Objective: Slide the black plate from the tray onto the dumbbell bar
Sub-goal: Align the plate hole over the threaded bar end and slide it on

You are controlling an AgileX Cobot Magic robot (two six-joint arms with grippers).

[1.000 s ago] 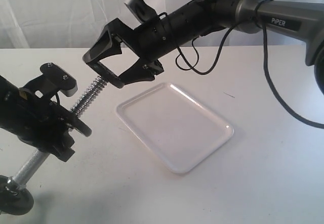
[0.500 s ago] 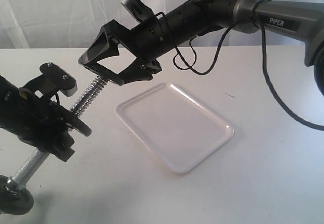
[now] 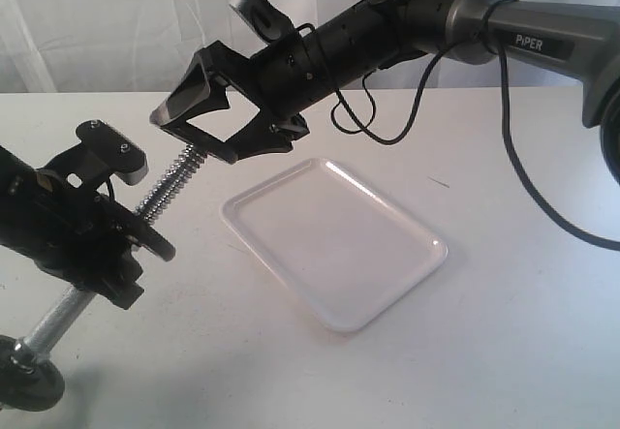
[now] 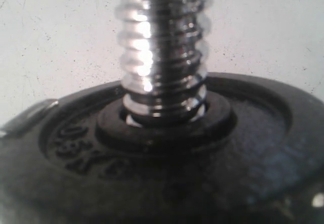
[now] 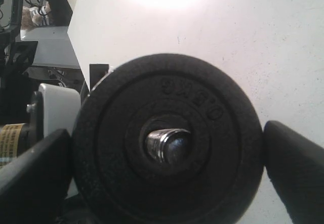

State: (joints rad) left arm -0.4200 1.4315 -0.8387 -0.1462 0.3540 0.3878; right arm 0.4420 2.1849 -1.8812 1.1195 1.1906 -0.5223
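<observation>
The black plate (image 3: 197, 138) is off the tray, and my right gripper (image 3: 194, 137) is shut on its rim. In the right wrist view the plate (image 5: 202, 102) fills the space between the two fingers (image 5: 33, 176). The chrome tip of the dumbbell bar (image 5: 167, 144) pokes through its centre hole. The bar (image 3: 172, 185) slants up to the right, with my left gripper (image 3: 102, 250) shut round its middle. Another black disc (image 4: 253, 143) sits on the threads (image 4: 162, 47) close to that hand. The bar's lower disc (image 3: 29, 385) rests on the table.
The white tray (image 3: 441, 247) lies bare on the white table (image 3: 504, 352), right of the bar. The right arm (image 3: 407, 17) and its looping cable (image 3: 387, 124) reach over the tray's far side. White curtains hang behind the table.
My right gripper has shifted the plate slightly to the left at the bar's threaded end. The left arm and the bar have stayed still.
</observation>
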